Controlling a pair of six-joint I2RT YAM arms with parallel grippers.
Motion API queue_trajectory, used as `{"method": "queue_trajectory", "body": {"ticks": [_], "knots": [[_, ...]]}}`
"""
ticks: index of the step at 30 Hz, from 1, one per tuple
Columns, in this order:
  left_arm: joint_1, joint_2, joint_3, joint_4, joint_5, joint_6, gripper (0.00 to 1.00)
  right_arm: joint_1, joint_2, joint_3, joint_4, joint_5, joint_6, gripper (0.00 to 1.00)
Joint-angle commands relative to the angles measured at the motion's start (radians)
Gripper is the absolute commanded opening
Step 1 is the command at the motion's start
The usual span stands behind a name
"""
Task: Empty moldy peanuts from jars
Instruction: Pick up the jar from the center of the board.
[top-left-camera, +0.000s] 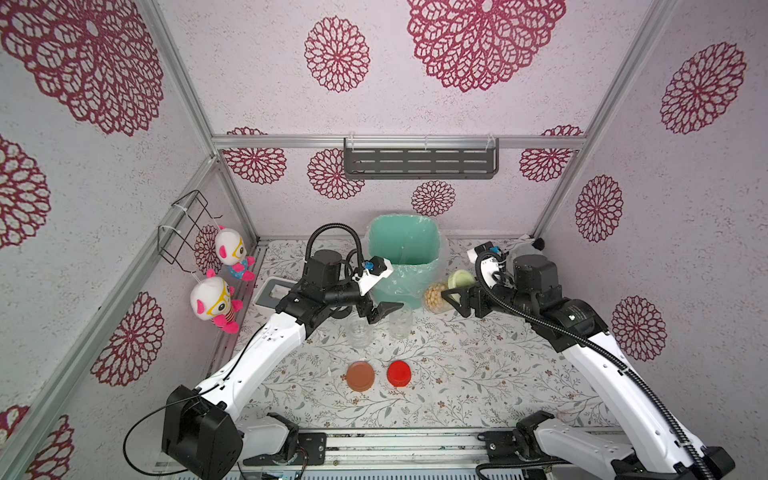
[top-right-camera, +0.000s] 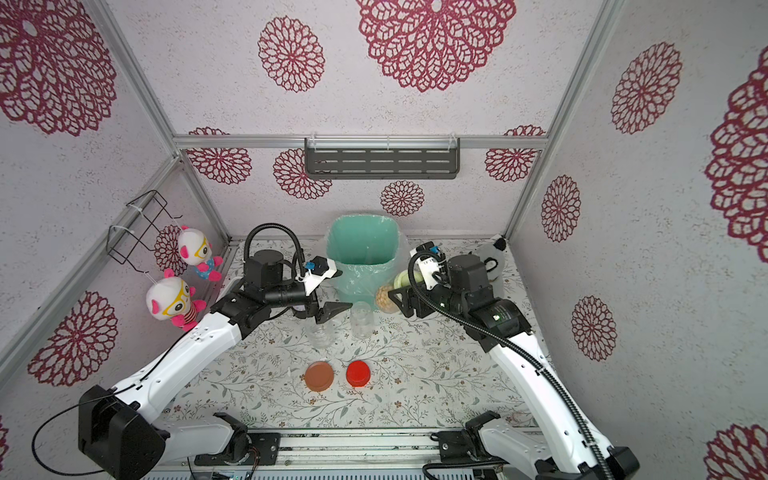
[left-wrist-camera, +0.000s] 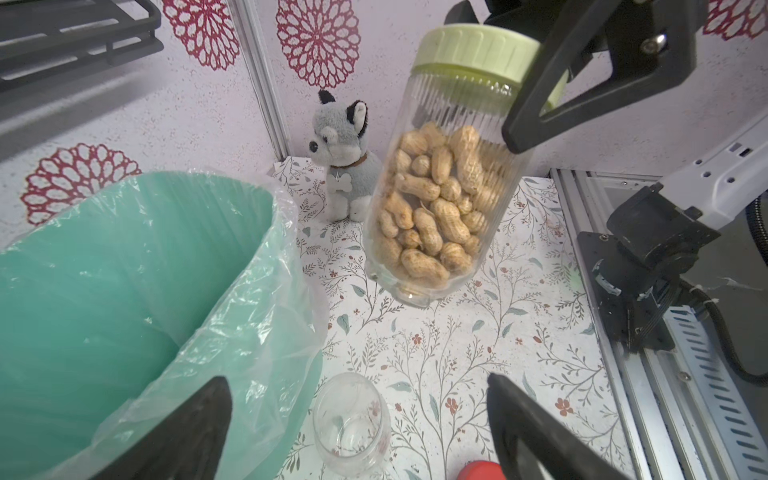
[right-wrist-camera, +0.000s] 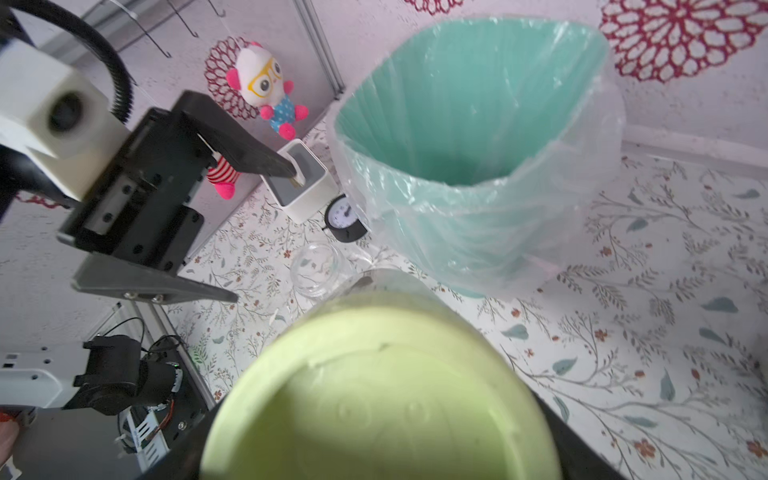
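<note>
Left wrist view: you see the right gripper (top-left-camera: 457, 291) clamped on the pale green lid (left-wrist-camera: 473, 50) of a tilted jar (left-wrist-camera: 419, 286), with peanuts (left-wrist-camera: 432, 208) filling its lower half. This jar is just beside the teal bin (top-left-camera: 399, 241), near the back edge of the worktop (top-left-camera: 478, 365). Its base appears lifted clear, though you cannot confirm that. The left gripper (left-wrist-camera: 357, 384) stands wide apart and empty above an empty jar (top-left-camera: 359, 332) and a second empty jar (top-left-camera: 400, 323). A brown-orange lid (top-left-camera: 360, 376) and a red lid (top-left-camera: 399, 373) lie nearer the front edge.
</note>
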Motion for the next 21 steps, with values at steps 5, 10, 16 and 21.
{"method": "queue_trajectory", "body": {"ticks": [5, 10, 16, 21], "knots": [[-0.021, 0.026, 0.058, -0.005, 0.021, -0.047, 0.97, -0.008, 0.134, 0.191, 0.176, -0.187, -0.039, 0.0], [-0.035, 0.048, 0.081, 0.005, 0.001, -0.041, 0.97, -0.008, 0.217, 0.247, 0.231, -0.271, -0.008, 0.0], [-0.05, 0.075, 0.095, 0.009, -0.054, -0.016, 0.97, -0.009, 0.267, 0.262, 0.297, -0.327, 0.058, 0.0], [-0.068, 0.097, 0.11, 0.015, -0.114, 0.007, 0.97, -0.008, 0.282, 0.254, 0.35, -0.355, 0.11, 0.0]]}}
